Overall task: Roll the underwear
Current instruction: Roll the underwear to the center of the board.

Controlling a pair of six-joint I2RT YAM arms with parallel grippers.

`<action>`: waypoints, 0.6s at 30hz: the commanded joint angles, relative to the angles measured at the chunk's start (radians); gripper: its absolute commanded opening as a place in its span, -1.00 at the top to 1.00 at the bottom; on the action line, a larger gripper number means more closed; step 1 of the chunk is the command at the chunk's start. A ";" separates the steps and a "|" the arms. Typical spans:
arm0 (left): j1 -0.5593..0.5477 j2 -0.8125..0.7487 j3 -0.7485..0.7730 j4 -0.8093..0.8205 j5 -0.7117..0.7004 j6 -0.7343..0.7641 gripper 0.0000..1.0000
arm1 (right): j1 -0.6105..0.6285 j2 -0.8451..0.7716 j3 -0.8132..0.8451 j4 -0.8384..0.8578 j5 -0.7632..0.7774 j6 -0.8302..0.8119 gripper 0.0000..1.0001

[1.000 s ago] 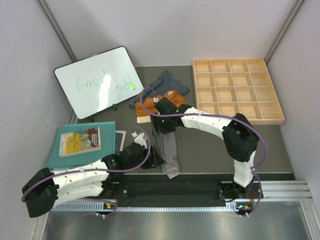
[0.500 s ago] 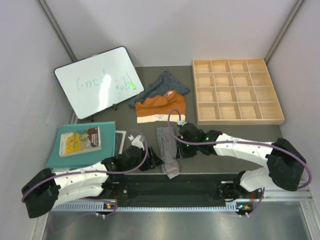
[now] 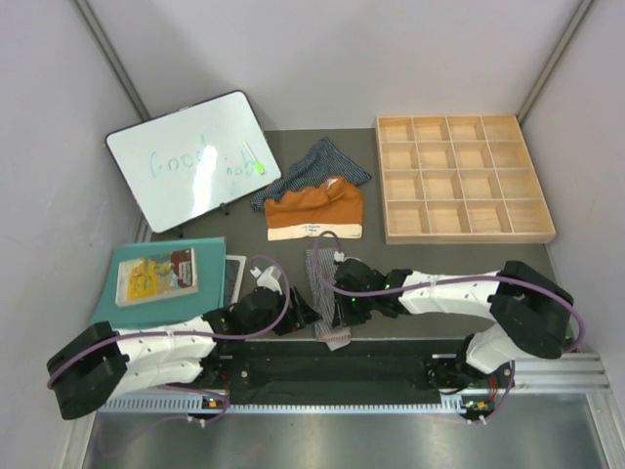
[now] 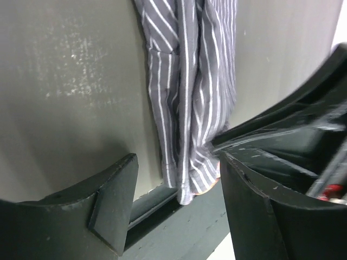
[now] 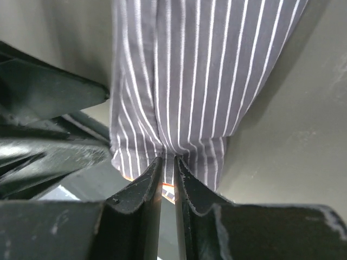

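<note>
Right wrist view: right gripper [image 5: 168, 162] clenched on the hem of the grey pinstriped pair [image 5: 200, 81] at the worktop [image 5: 293, 119] near edge, left gripper [image 4: 176, 157] released astride it; best rolled tight, edges level.

Right end effector [image 3: 343, 310] sits on grey pair [image 3: 319, 268].
</note>
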 commanded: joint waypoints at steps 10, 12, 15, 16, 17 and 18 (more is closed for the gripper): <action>-0.008 0.159 -0.032 0.165 0.052 -0.049 -0.20 | 0.026 0.044 -0.045 0.075 0.011 0.055 0.72; -0.016 0.181 -0.033 0.149 0.052 -0.061 -0.11 | 0.026 0.041 -0.043 0.074 0.013 0.058 0.72; -0.031 0.195 -0.046 0.142 0.043 -0.085 -0.02 | 0.026 0.039 -0.046 0.085 0.011 0.059 0.72; -0.036 0.198 -0.049 0.148 0.040 -0.095 -0.01 | 0.026 0.041 -0.048 0.092 0.008 0.061 0.72; -0.040 0.211 -0.047 0.153 0.037 -0.096 0.02 | 0.027 0.041 -0.048 0.097 0.007 0.062 0.72; -0.051 0.219 -0.046 0.158 0.028 -0.098 0.09 | 0.027 0.041 -0.048 0.098 0.004 0.062 0.72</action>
